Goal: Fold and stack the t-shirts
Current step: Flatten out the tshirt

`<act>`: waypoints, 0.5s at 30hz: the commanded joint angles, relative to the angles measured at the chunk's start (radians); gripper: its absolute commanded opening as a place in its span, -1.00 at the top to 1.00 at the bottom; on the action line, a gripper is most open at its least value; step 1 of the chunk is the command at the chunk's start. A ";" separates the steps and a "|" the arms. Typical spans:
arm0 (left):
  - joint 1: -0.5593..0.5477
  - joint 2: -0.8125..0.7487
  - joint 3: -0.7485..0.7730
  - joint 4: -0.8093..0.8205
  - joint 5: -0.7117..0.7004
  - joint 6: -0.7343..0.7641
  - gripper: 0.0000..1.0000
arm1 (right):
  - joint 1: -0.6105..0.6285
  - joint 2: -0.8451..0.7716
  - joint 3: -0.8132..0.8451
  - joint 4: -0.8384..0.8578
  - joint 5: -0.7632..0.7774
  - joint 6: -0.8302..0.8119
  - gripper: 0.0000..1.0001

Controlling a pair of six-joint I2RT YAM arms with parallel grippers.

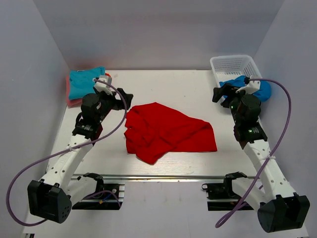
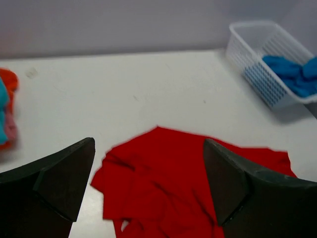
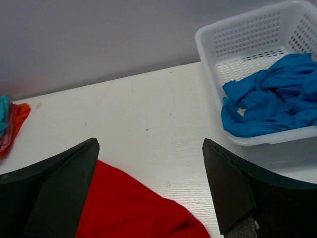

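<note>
Red shirt (image 1: 168, 133) lies rumpled mid-desk (image 1: 163, 89), between the two arms, nothing touching it. L fingers (image 2: 64, 178) and R fingers (image 3: 59, 183) are both spread wide, holding nothing, one set poised at each side of the shirt. Step in hand, my judgement: flatten the red shirt before any fold. To do it well: each arm takes an outer edge on its own side w/ a low pinch of one layer only, then pull apart evenly so creases run out. Avoid the bunched near-left lump. Collar vs hem can't be told from here. Count: red shirt x1. Folded stack at far-left corner: turquoise shirt (image 1: 85, 82) x1 on top, orange-pink shirt (image 1: 69, 94) beneath, at least 1, layers unclear. Basket (image 1: 233, 62) x1 far right, w/ blue cloth (image 1: 262, 91) x1 bundle. Arms x2.
</note>
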 commanded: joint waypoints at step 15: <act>-0.136 0.322 0.064 -0.304 0.264 -0.020 -0.92 | 0.000 0.136 -0.006 -0.267 0.012 0.130 -0.81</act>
